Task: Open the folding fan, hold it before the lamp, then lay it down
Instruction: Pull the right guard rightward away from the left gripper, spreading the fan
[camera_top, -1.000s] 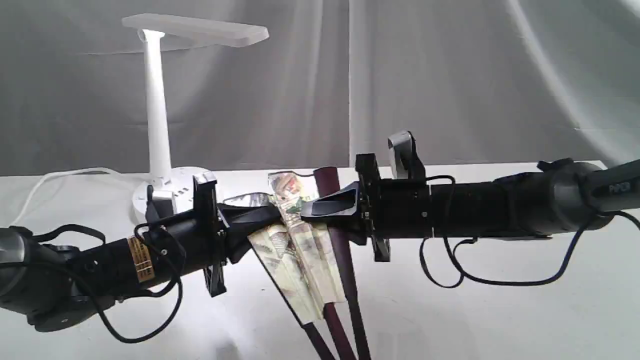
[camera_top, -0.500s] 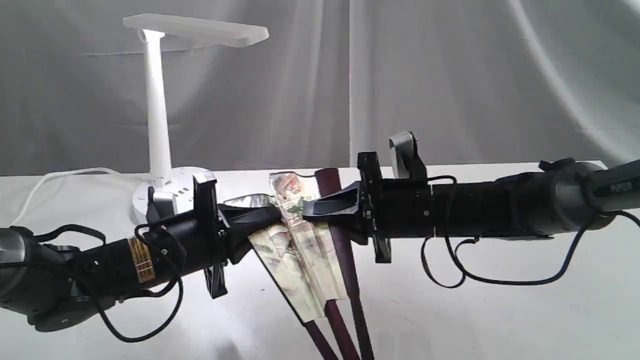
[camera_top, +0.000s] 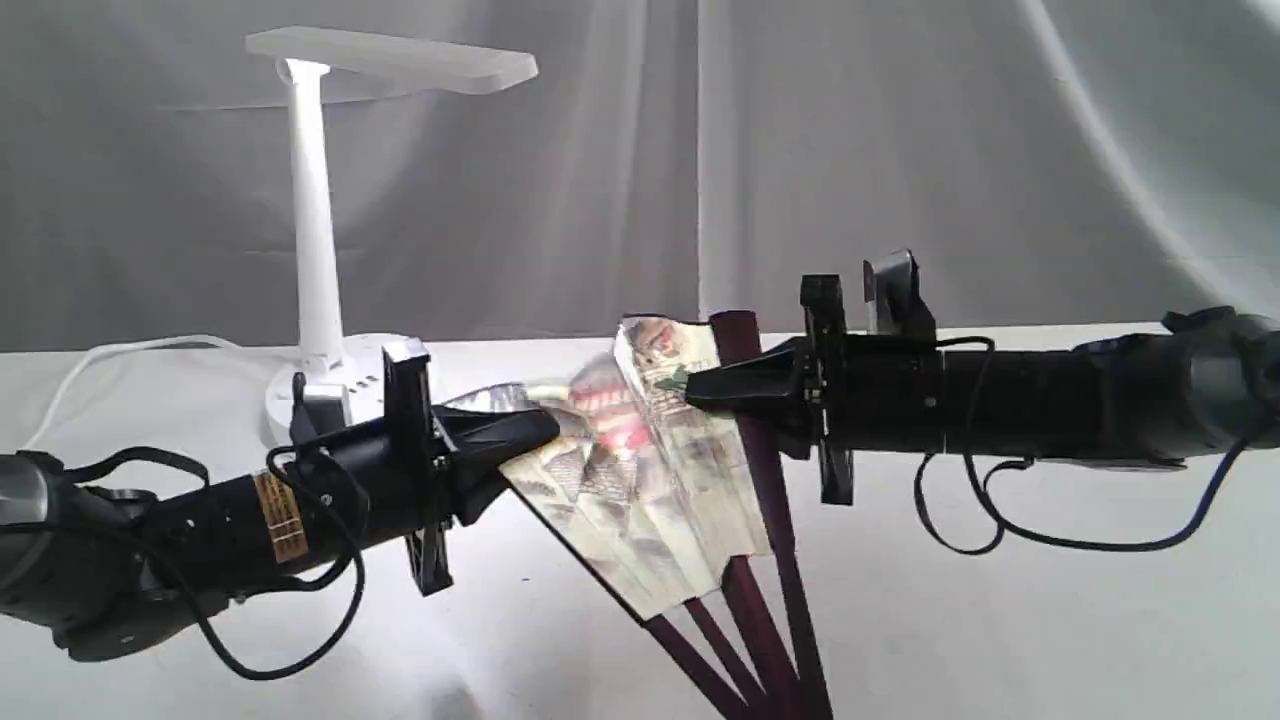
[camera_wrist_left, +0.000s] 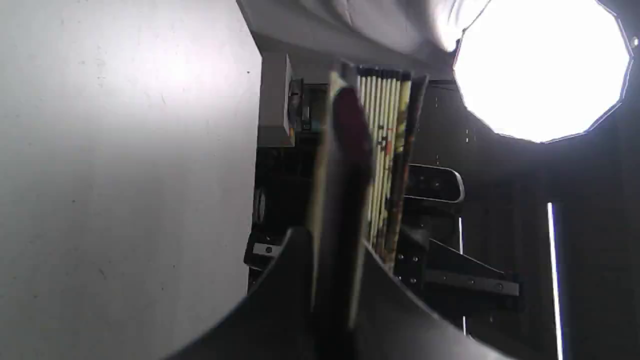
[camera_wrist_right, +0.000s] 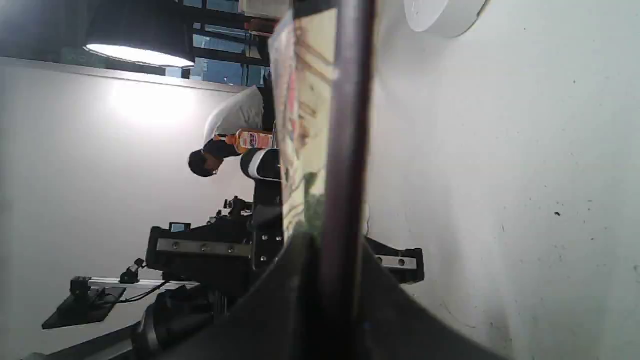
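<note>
The folding fan (camera_top: 650, 480) hangs above the table, partly spread, its painted cream leaf showing between dark maroon ribs that meet at the bottom edge of the exterior view. My left gripper (camera_top: 535, 432) is shut on the fan's left outer rib (camera_wrist_left: 345, 165). My right gripper (camera_top: 705, 388) is shut on the right outer rib (camera_wrist_right: 345, 150), further to the right. The white lamp (camera_top: 318, 220) stands at the back left, behind my left arm, its flat head above the fan's height.
The lamp's round base (camera_top: 335, 385) and white cord (camera_top: 110, 360) lie on the white table (camera_top: 1000, 620) behind the left arm. A grey curtain closes the back. A black cable (camera_top: 1000, 530) loops under the right arm.
My right gripper has moved to the right with its rib, spreading the fan wider. The left gripper has stayed where it was.
</note>
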